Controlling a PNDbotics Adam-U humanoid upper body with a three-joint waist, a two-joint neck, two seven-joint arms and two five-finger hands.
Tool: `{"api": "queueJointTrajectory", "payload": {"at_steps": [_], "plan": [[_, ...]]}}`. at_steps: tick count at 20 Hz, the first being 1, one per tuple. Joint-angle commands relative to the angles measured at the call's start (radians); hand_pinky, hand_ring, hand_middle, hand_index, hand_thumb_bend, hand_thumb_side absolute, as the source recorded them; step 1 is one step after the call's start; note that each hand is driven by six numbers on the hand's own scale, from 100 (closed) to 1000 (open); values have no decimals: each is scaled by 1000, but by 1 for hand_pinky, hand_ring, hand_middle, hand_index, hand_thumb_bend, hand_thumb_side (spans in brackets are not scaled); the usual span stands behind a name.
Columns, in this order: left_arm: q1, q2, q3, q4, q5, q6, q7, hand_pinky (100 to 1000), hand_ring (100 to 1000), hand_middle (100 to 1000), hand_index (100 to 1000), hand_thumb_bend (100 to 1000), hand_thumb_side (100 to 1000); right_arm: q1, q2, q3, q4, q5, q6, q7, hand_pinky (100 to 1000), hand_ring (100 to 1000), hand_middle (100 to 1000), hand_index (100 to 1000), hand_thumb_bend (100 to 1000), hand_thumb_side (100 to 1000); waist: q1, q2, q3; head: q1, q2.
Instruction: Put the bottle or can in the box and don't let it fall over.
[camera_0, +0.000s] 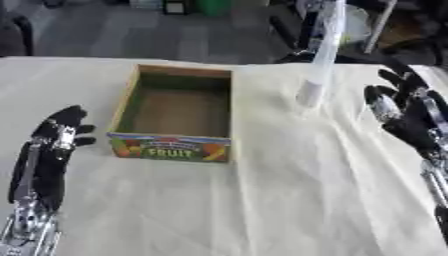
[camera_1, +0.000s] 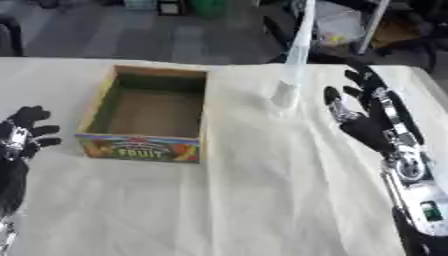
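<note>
1. The table (camera_0: 262, 200), under a pale creased cloth, fills most of both views; dark floor and cluttered gear lie beyond its far edge.
2. The box (camera_0: 175, 114) sits left of centre on the cloth, open at the top and with nothing showing inside. Its near wall carries a bright label reading "FRUIT".
3. The left hand (camera_0: 59, 135) is raised above the cloth just left of the box's near corner, close to it but apart. Its fingers are straight and point right, toward the box, holding nothing.
4. The right hand (camera_1: 367, 117) is raised near the table's right edge. Its fingers are spread and upright, the palm turned toward the centre, and they close on nothing.
5. The bottle (camera_0: 312, 90), a pale, blurred shape, stands on the cloth right of the box's far corner, outside it. It lies between the box and the right hand and touches neither.
6. A long pale streak rises from the bottle to the top of the view; I cannot tell what it is.
7. Bare cloth separates the bottle from the box, and only the box's right wall stands between them.
</note>
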Motion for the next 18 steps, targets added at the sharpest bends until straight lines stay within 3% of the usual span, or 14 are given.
{"api": "queueJointTrajectory", "payload": {"at_steps": [1, 18], "plan": [[-4, 13, 1, -16, -1, 1, -1, 661, 683, 725, 790, 455, 687, -41, -24, 7, 23, 18, 1, -10, 924, 1000, 999, 1000, 231, 456, 2, -18, 1, -5, -1], [-4, 9, -2, -16, 2, 2, -4, 660, 683, 725, 791, 456, 687, -172, 3, -5, 225, 156, -30, -78, 924, 1000, 998, 1000, 243, 452, 12, -17, 10, -16, 0]]}}
